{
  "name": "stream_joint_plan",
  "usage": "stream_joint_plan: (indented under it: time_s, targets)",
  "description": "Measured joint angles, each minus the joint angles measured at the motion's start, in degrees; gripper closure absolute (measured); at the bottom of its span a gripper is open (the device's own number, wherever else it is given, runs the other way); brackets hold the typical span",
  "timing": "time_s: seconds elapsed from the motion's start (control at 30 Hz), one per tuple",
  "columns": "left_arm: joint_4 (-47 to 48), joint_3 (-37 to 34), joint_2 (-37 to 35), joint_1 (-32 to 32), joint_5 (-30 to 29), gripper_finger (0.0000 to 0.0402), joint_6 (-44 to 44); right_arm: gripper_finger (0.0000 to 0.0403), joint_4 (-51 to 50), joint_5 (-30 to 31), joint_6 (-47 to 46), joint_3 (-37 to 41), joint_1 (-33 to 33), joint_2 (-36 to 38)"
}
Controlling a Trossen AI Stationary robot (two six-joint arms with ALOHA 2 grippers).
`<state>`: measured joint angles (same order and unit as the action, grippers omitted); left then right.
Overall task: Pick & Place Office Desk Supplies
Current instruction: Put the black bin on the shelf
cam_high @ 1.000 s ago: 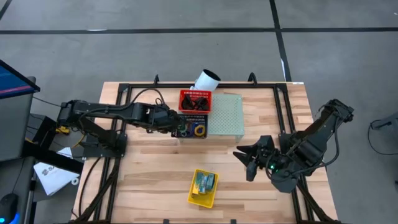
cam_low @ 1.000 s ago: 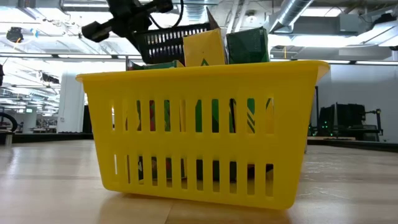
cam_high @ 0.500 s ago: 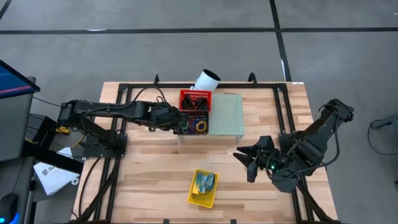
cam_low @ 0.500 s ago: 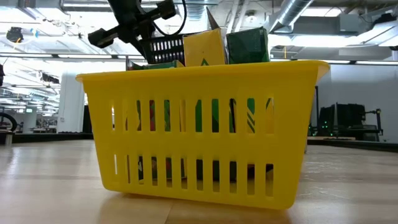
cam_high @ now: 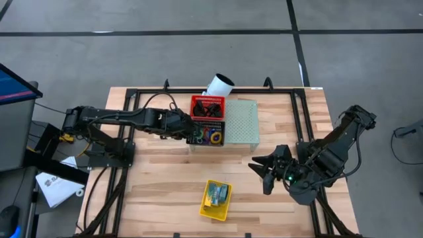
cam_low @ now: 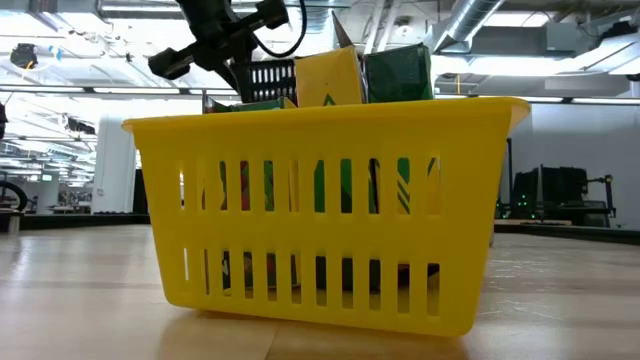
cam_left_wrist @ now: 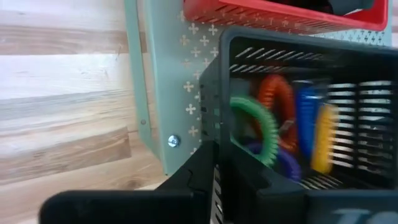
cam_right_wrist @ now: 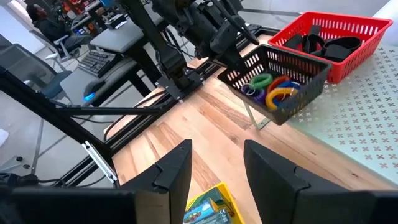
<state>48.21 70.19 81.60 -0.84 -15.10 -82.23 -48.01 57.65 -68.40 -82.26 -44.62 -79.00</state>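
Resting on wood table (cam_high: 158,178): yellow basket (cam_high: 216,199) | left fingers (cam_high: 188,130) clamped on black basket (cam_high: 210,134) | right fingers (cam_high: 263,173) apart

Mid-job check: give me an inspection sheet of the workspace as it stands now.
Surface: wooden table, pale green perforated board on it.
Job's things: black mesh basket of coloured loops; red basket of black clips; yellow basket of crayon boxes.
Clutter: white tube.
Grippers: left gripper shut on the black basket's rim; right gripper open, empty.
Cables: along the left arm.
Surroundings: desks and monitors beyond.
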Motion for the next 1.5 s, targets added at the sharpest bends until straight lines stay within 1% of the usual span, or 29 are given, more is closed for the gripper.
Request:
stream_joint_plan:
  time_s: [0.1,0.2,0.33,0.47,0.57,0.93,1.13,1.33,1.5]
  targets:
    - [0.1,0.0,0.0,0.0,0.0,0.0356,0.7,0.026,0.0,0.0,0.0,0.0,0.0,0.0]
    - [0.1,0.0,0.0,0.0,-0.3,0.0322,0.6,0.026,0.0,0.0,0.0,0.0,0.0,0.0]
    - [0.2,0.0,0.0,0.0,-3.6,0.0283,-1.4,0.026,0.0,0.0,-0.1,0.0,-0.2,0.0]
    - [-0.2,0.1,-0.7,0.0,-5.9,0.0262,-2.4,0.026,0.0,0.0,-0.2,0.0,-0.6,0.0]
    - [-0.1,0.1,-1.0,0.0,-6.7,0.0259,-2.5,0.026,0.0,0.5,-0.6,0.0,-1.1,0.0]
    - [-0.2,0.1,-1.0,-0.2,-6.6,0.027,-2.5,0.026,0.4,0.7,-0.6,0.0,-1.4,0.0]
    - [-1.0,0.0,-1.2,-0.2,-8.4,0.0269,-2.5,0.026,0.4,0.7,-0.6,0.0,-1.8,0.0]
    - [-0.5,0.0,-4.8,-0.4,-12.7,0.027,-2.3,0.026,0.4,0.8,-0.6,0.0,-1.9,0.0]
    - [-0.6,0.0,-9.6,-0.9,-12.7,0.027,0.5,0.026,0.3,0.9,-0.6,0.0,-1.9,-0.1]
